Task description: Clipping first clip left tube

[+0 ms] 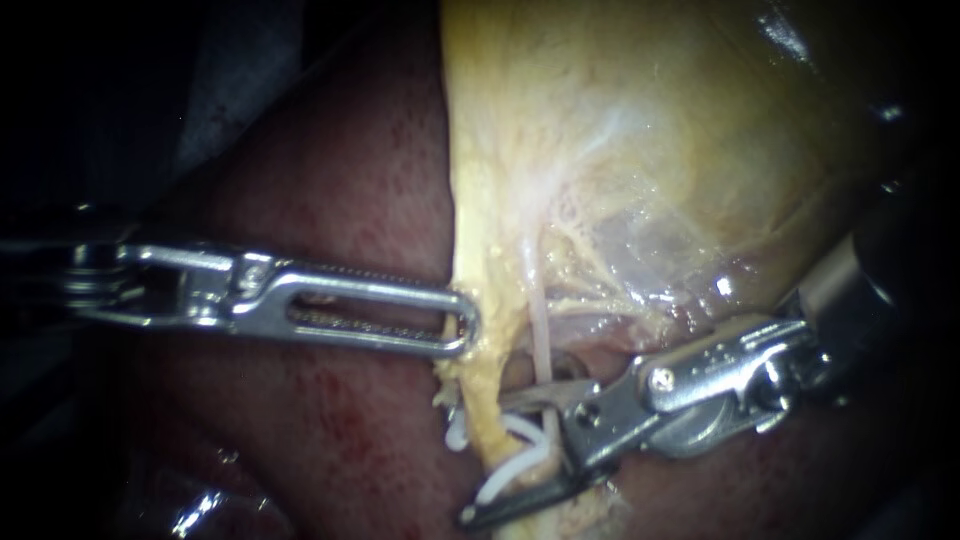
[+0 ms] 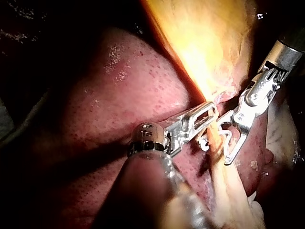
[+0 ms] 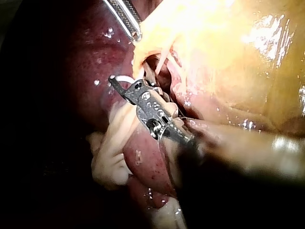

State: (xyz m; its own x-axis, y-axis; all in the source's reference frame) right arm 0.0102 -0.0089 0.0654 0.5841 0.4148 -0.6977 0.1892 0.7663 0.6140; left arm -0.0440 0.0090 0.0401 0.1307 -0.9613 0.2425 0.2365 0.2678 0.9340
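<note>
Down under the gallbladder (image 1: 700, 150), at the yellowish left tube (image 1: 484, 405) running down across the liver (image 1: 330, 200), sitting roughly halfway through this step by the look of it. Reaching in from the right with the right tool (image 1: 483, 460), jaws standing wide apart and carrying a white clip (image 1: 525, 437) between them, one leg against each jaw. Straddling the left tube with that clip, tube lying in the clip's open mouth, legs nowhere near meeting. So lining up looking pretty much done, squeezing not done yet, and not seeing any closed clip on the tube. Passing just beside a thinner pale tube (image 1: 540, 330) near the upper jaw; not managing to tell from the endoscope view whether lying outside the clip or inside, so worth checking before closing. Coming in from the left with the left tool (image 1: 462, 325), tip touching the edge of the yellow tissue (image 1: 478, 280) just above the clip. Not managing to tell whether gripping that edge or only resting against it, seeing it flat-on. Remaining, guessing: getting the clip fully across the left tube, closing down until latching, then opening up and backing away with the clip sitting on the tube.
</note>
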